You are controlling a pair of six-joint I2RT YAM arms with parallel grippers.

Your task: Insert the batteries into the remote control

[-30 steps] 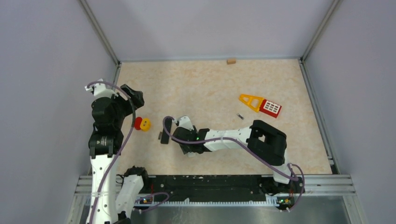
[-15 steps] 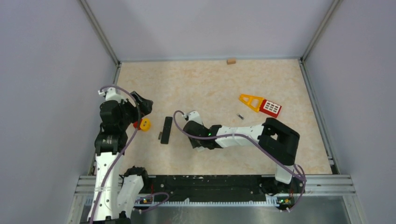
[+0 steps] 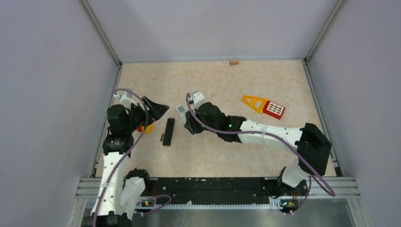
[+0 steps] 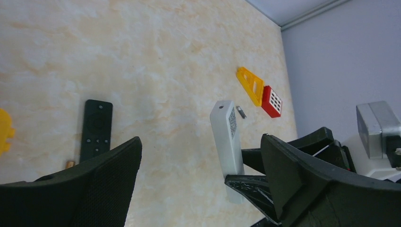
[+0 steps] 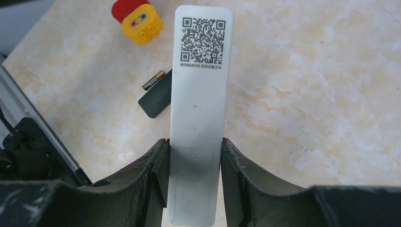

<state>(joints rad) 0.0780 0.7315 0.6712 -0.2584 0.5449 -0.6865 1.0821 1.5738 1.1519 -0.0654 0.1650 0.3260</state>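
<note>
The right arm stretches low across the marbled beige desk (image 3: 213, 80), elbow out to the right. Its right tool (image 5: 194, 156) is clamped on the lower end of a slim white remote control (image 5: 201, 85), which is lifted with its QR-code back towards the wrist camera. The left arm leans in from the left edge, its left tool (image 3: 158, 109) spread wide, holding nothing and pointing at the white remote. A small dark battery with a brass-coloured end (image 5: 153, 80) lies on the desk touching a flat black remote control (image 3: 168, 131). A second ago the right wrist lay nearer the base rail beside the black remote, and the left tool hung back by the left wall.
</note>
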